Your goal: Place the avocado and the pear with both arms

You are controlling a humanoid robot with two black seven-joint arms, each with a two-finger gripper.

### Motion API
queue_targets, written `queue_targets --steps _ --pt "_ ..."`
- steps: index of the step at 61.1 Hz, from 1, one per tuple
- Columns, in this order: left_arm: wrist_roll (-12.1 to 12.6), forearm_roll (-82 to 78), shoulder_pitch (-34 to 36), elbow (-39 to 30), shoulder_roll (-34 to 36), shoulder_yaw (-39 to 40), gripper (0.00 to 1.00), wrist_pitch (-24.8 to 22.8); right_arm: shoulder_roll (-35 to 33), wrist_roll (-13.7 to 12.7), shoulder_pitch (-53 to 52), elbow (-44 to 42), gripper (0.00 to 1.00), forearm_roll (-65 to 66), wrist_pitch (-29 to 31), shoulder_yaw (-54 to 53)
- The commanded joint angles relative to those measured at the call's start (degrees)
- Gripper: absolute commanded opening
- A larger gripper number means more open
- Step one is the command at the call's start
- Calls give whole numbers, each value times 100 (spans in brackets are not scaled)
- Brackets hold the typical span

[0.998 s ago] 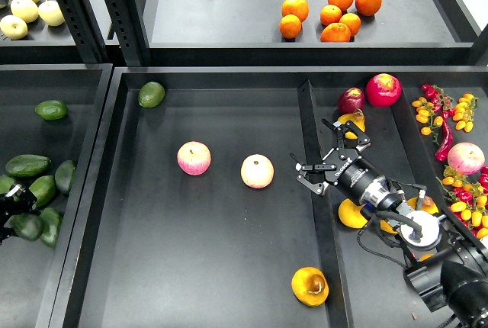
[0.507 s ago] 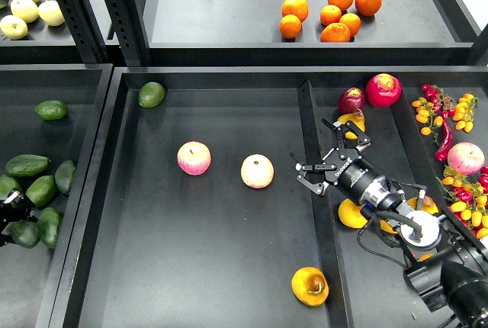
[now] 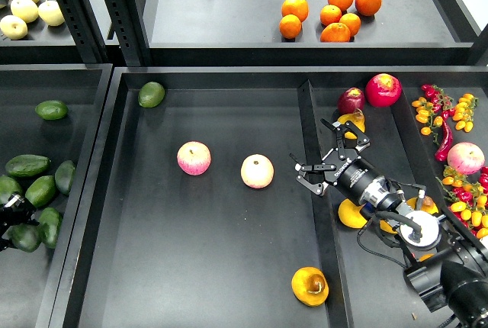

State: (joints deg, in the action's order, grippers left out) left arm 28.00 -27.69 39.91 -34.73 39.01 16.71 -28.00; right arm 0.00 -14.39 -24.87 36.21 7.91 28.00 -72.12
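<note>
The pear (image 3: 309,286), golden yellow-orange with a brown patch, lies alone at the front right of the middle tray (image 3: 206,267). My right gripper (image 3: 324,157) is open and empty above the divider between the middle and right trays, well behind the pear. My left gripper (image 3: 8,215) shows small and dark at the left edge, among several avocados in the left tray. The darkest avocado (image 3: 24,238) lies right against it. I cannot tell whether the fingers hold it.
Two pink-and-yellow apples (image 3: 194,158) (image 3: 257,171) lie mid-tray and a lighter green avocado (image 3: 151,94) in its far left corner. The right tray holds red fruit (image 3: 383,89) and yellow fruit under my right arm; peppers and small tomatoes lie in a further tray beyond it. Oranges (image 3: 335,32) sit on the back shelf.
My left gripper has slid a little down and left toward the view's edge, and the dark avocado beside it has shifted the same way. The right arm has not moved.
</note>
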Motion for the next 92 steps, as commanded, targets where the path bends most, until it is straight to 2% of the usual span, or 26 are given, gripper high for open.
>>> queue_targets --steps 1,14,23,37,63,92 --pt "0 0 8 -8 -7 8 67 0 0 -3 -1 0 100 0 0 5" --pt "0 9 8 -43 -7 43 72 0 0 -3 -1 0 100 0 0 5" --pt "0 9 35 -95 -16 113 79 0 0 -3 -1 0 100 0 0 32" --pt "0 88 17 -280 -34 728 88 0 0 -3 -1 0 100 0 0 23" --pt "0 1301 0 -1088 -78 1871 88 0 0 -3 -1 35 100 0 0 32" --pt "0 1433 -545 -1449 -1361 3945 88 0 0 -12 -18 62 100 0 0 5"
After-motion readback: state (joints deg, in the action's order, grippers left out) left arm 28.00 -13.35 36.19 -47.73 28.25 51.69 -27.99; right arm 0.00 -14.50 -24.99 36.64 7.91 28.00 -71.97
